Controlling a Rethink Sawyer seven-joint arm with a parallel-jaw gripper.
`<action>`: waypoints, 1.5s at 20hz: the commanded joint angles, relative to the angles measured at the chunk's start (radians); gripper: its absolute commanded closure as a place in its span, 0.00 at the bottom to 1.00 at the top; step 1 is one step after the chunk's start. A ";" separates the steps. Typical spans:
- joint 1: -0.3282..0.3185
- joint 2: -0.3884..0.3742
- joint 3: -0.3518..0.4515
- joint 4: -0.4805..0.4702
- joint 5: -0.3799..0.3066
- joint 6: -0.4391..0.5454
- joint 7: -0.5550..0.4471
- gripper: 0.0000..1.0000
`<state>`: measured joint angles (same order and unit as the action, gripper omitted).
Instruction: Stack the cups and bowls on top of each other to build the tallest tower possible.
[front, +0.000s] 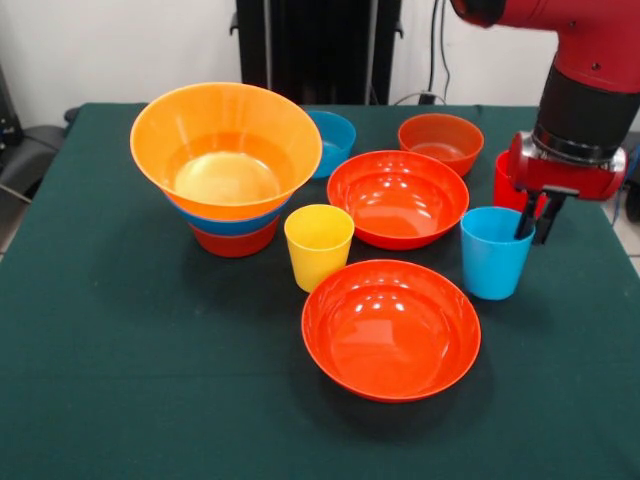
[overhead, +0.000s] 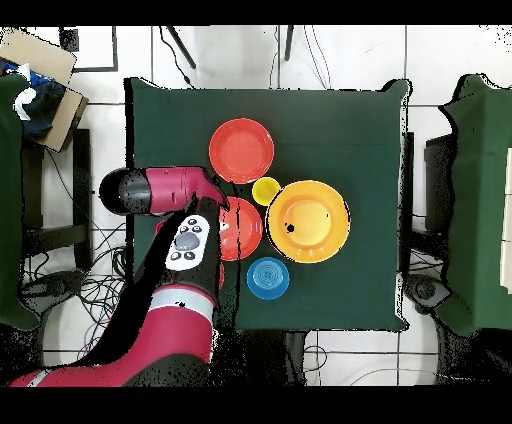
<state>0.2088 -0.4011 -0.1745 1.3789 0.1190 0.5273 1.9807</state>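
The tower (front: 228, 160) stands at the left: the huge orange bowl (overhead: 308, 220) nested in a large blue bowl (front: 232, 223) and a small red-orange bowl (front: 236, 243). Loose are the yellow cup (front: 318, 245), the light blue cup (front: 495, 252), two wide red-orange bowls (front: 397, 197) (front: 390, 328), a small blue bowl (front: 335, 140) and a small red-orange bowl (front: 440, 140). My gripper (front: 537, 216) hangs at the right, by the light blue cup's far right rim, fingers closed on it. The red cup (front: 506, 182) stands just behind it.
The green table (front: 120, 350) has bare cloth at the front and left. In the overhead view my arm (overhead: 190, 240) covers the gripper, the red and light blue cups and part of one wide bowl (overhead: 243, 232). Chairs stand beside the table.
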 joint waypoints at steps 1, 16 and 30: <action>-0.069 -0.218 0.106 0.171 0.031 0.106 0.044 1.00; -0.235 -0.404 0.163 0.405 -0.025 0.083 -0.064 1.00; -0.292 -0.448 0.202 0.521 -0.051 0.043 -0.050 1.00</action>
<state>-0.0569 -0.8408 -0.0964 1.7687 0.1217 0.5666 1.9807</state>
